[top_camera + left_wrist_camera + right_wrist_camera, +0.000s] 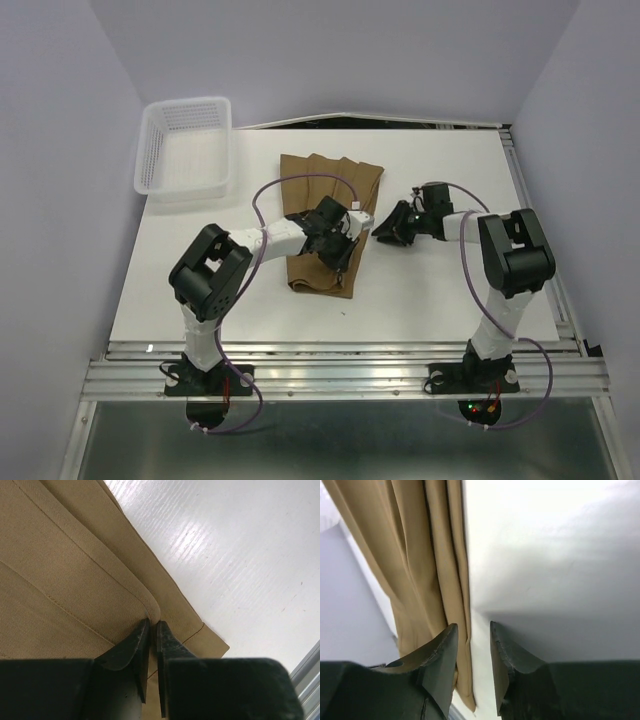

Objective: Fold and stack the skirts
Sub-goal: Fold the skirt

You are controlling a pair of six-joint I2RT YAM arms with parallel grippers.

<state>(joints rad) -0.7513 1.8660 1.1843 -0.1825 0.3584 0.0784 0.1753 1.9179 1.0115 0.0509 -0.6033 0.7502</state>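
The left pincer (153,626) is clenched on a folded edge of the tan skirt (65,580). The right pincer (472,635) stands parted, gripping nothing, just beside the skirt's right edge. The skirt lies flat, mid-surface (440,290). A white basket (190,150) sits at the far left corner.

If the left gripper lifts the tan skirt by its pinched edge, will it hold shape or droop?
Likely droops: the skirt curls softly at the left gripper's pinch. Probably light, being thin cloth. Pushed, it may bunch, not slide.
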